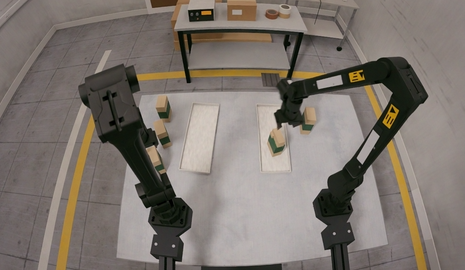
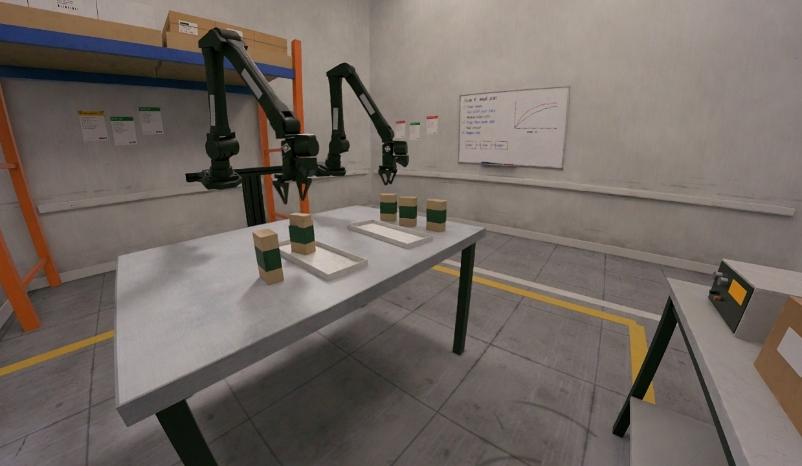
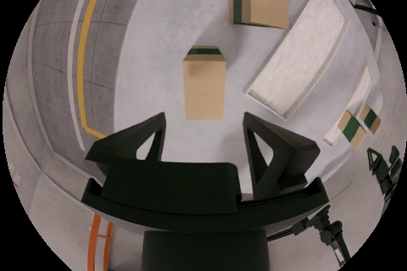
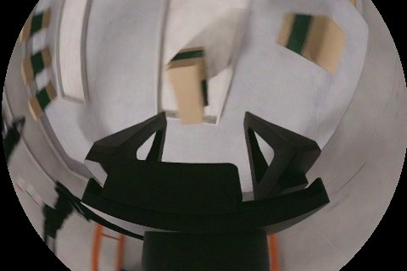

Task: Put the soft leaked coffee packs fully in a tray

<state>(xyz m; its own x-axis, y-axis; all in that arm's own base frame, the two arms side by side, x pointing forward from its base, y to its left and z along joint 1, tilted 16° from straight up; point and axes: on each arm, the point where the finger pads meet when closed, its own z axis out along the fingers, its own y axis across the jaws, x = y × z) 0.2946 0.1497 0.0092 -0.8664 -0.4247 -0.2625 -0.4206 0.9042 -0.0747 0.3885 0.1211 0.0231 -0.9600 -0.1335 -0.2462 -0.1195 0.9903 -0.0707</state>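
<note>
Five tan coffee packs with green bands stand on the bench. One pack stands upright inside the right tray; it also shows in the right wrist view. My right gripper is open and empty, raised above and apart from that pack. Another pack stands on the bench beside that tray. Three packs stand in a row left of the empty left tray. My left gripper is open and empty, hovering high over the nearest of these packs.
The left arm's upper link hides part of the nearest left pack in the top view. A side table with a box, a device and tape rolls stands beyond the bench. The bench's far edge lies close behind the trays.
</note>
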